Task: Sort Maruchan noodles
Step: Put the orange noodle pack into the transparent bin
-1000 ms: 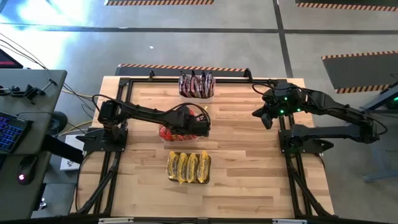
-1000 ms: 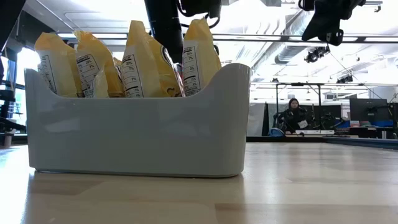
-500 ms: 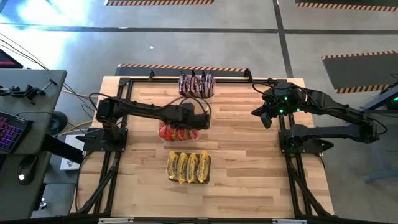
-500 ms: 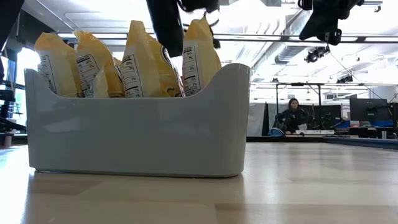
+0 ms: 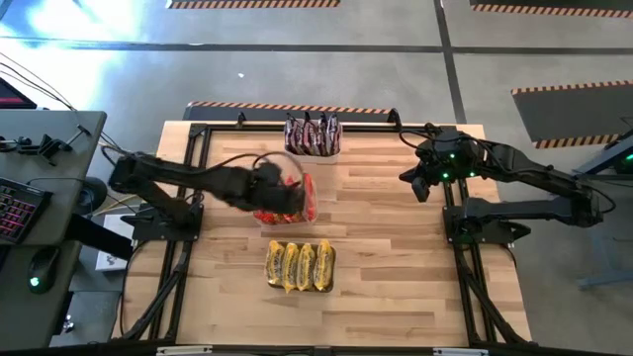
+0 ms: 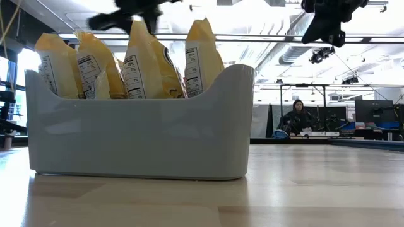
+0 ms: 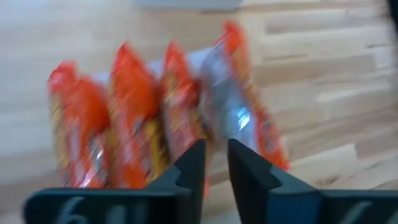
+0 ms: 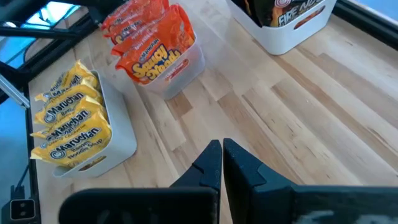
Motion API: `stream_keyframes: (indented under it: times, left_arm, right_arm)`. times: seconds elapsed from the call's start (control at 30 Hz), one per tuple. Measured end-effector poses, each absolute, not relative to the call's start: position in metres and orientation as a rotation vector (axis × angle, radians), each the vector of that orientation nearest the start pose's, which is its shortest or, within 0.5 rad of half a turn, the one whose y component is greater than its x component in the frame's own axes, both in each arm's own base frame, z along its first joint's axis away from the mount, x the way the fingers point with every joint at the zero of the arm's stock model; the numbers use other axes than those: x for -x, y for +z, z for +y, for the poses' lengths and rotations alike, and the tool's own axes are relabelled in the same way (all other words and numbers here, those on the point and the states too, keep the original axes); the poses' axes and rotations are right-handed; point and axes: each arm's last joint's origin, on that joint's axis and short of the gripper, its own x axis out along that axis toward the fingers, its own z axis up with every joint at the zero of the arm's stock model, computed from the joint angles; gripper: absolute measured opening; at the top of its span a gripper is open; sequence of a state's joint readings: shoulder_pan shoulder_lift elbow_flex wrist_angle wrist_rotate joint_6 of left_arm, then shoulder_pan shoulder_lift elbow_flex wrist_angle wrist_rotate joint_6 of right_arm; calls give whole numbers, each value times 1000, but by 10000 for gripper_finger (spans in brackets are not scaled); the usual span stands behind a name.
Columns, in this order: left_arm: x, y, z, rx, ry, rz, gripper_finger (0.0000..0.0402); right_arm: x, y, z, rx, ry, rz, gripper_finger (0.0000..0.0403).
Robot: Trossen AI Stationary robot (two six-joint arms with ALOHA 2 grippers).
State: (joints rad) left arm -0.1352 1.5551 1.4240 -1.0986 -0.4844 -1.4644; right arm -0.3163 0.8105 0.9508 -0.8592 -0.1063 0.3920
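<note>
While working above the red Maruchan noodles (image 5: 302, 198) at the middle of the high view, treat the left claw (image 5: 282, 190) as released: note the narrow slit between its fingers in the left wrist view and nothing pinched there. Check the sort before anything else: red packets upright in a clear tub (image 8: 186, 65) at centre, yellow packets (image 5: 300, 265) in a white tub (image 6: 139, 132) just below centre, dark packets (image 5: 313, 133) in a tub at the top edge of the tabletop (image 5: 376, 247), each colour apart from the others. Look for a loose packet on the bare wood; find none from above. Judge the sorting close to done. Lift straight up off the red row, not sideways, to avoid catching a crinkly top edge and tipping the outermost packet, which leans outward in the left wrist view. Widen the fingers only once clear of the packets. Leave the right claw (image 5: 420, 188) clenched, grasping nothing, parked high at the upper right, well apart from all three tubs.
</note>
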Motion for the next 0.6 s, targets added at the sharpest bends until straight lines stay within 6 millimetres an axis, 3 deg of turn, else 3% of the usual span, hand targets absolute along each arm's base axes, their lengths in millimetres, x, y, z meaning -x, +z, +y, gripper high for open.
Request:
stream_keyframes:
  times: [0.17,0.3,0.5,0.6]
  left_arm:
    - [-260,288,-44,959,1042,746,7]
    - [-249,284,-46,924,983,671,6]
    - [-286,296,-26,704,722,434,1]
    - [-309,286,-21,472,579,395,1]
  right_arm:
    - [-148,321,-45,-523,-341,684,0]
    - [-167,319,-49,-490,-264,661,0]
    - [-200,315,-57,-420,-139,591,0]
    - [-207,317,-59,-392,-118,549,0]
